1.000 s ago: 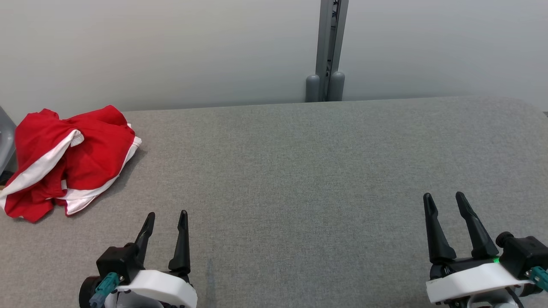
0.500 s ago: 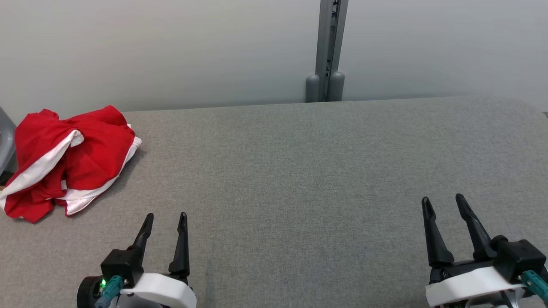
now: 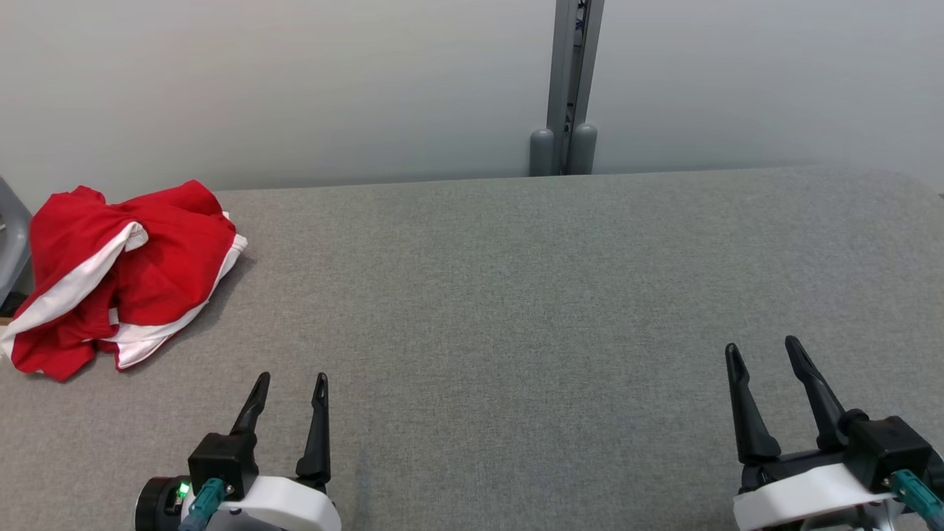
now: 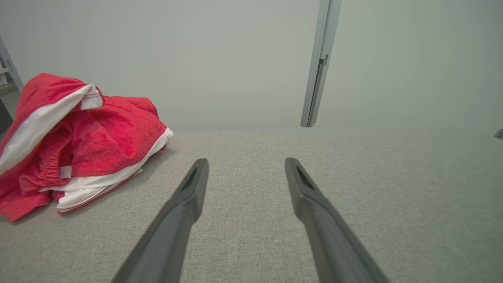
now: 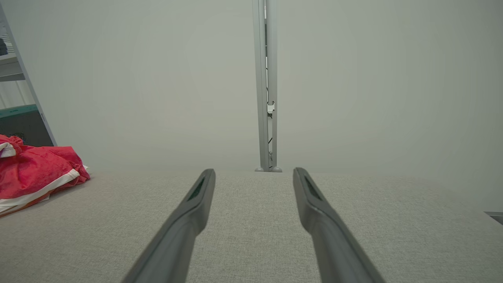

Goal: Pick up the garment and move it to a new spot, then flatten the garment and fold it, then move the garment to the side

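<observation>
1. Item under task: the garment, red with white bands, lies in a crumpled heap at the far left end of the grey table, towards the rear edge and the wall. Its layers are bunched and overlapping. It is neither flattened nor folded. Whether its left edge overhangs the table cannot be determined.

2. Left fingers: spread apart and grasping nothing. They sit over the near edge of the table, on the near side of the garment and to its right, well apart from it. No contact with the cloth.

3. Right fingers: likewise spread and grasping nothing. They sit over the near right part of the table, well apart from the garment.

4. Progress, as judged: no stage appears complete. The garment rests untouched by either arm, and the heap shows no sign of an attempted fold.

5. Outstanding, as judged: pick up the garment and carry it to a new spot, spread it flat, fold it, then move the folded piece to the side. In effect, the whole task.

6. Remark: the left fingers stand the nearer of the two to the heap, so the first reach would most plausibly fall to that arm. The broad stretch of table between the two arms looks a suitable place for flattening.
</observation>
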